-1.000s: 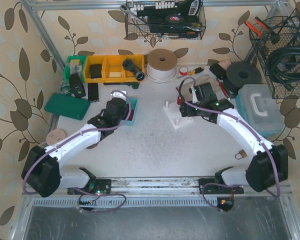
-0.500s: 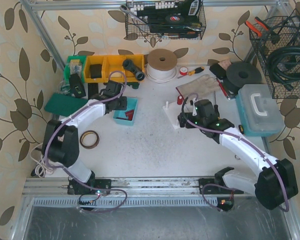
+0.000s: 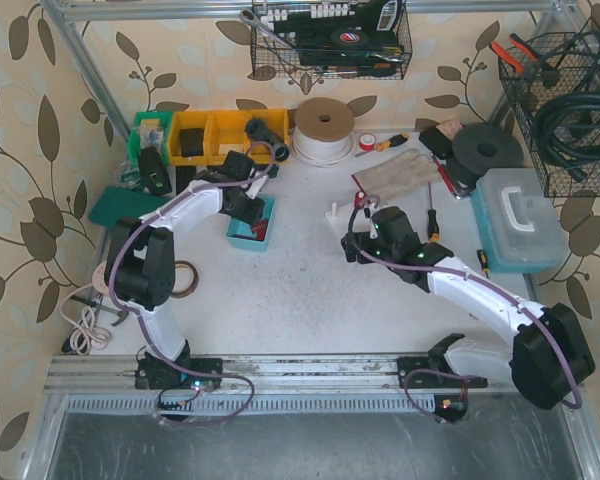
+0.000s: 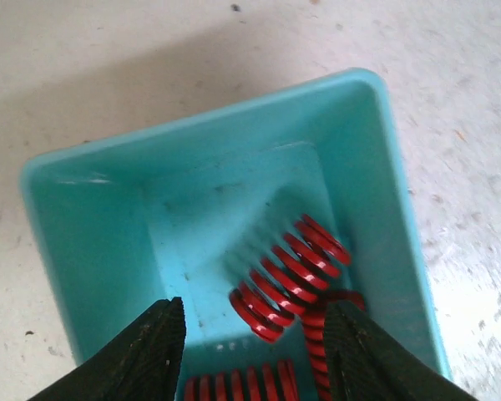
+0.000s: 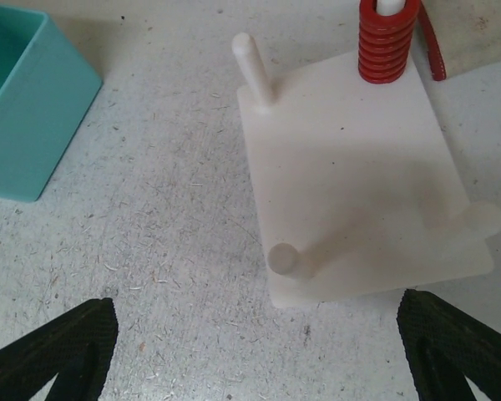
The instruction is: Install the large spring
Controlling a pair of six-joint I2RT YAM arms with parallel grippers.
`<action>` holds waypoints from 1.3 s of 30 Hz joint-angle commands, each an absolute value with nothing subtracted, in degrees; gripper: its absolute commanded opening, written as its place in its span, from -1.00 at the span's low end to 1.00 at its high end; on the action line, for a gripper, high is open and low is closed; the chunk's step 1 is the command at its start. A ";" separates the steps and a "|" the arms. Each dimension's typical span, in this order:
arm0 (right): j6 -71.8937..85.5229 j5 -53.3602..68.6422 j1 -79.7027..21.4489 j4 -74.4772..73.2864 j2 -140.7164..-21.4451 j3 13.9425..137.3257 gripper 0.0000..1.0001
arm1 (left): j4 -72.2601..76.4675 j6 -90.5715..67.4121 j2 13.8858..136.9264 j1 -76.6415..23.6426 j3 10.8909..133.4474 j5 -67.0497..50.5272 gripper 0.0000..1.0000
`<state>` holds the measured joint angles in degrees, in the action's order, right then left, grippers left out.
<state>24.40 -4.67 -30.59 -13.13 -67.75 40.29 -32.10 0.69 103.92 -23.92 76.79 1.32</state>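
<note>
A teal bin (image 4: 83, 159) holds three red springs; the largest in view (image 4: 288, 276) lies diagonally on the bin floor. My left gripper (image 4: 255, 351) is open just above the bin, its fingers either side of that spring and not touching it. In the top view the left gripper (image 3: 242, 200) is over the bin (image 3: 242, 235). A white peg plate (image 5: 351, 167) carries one red spring (image 5: 387, 42) on its far peg; three other pegs are bare. My right gripper (image 5: 255, 351) is open and empty above the plate's near edge.
The bin (image 5: 25, 125) sits left of the plate. A tape roll (image 3: 183, 278) lies at the left. Yellow bins (image 3: 212, 137), a white roll (image 3: 325, 128), a glove (image 3: 400, 172), a screwdriver (image 3: 432, 225) and a plastic case (image 3: 520, 218) line the back and right.
My left gripper has turned and come down over the teal bin. My right gripper has drawn back and to the left, over the plate's near edge.
</note>
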 commanded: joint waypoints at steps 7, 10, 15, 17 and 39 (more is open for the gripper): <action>23.61 -7.08 -32.60 -13.35 -63.82 40.94 0.80 | -44.34 28.73 104.24 -18.28 86.05 -15.64 -0.03; 23.39 -7.74 -32.61 -13.38 -61.64 40.25 0.80 | -48.48 35.80 106.12 -18.02 87.55 -17.62 -0.03; 23.08 -8.34 -32.65 -13.40 -59.63 39.83 0.80 | -52.36 42.68 109.37 -17.98 88.83 -18.72 -0.05; 22.94 -8.76 -32.66 -13.81 -59.56 39.98 0.80 | -51.32 43.09 109.90 -18.00 88.42 -18.51 -0.06; 21.60 -11.53 -32.67 -14.67 -59.75 40.52 0.80 | -43.75 45.23 116.22 -19.48 87.89 -16.04 0.11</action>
<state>22.44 -9.91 -32.40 -13.98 -60.07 40.29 -45.32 43.59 115.90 -18.59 87.46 -16.56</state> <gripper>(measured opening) 0.900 0.558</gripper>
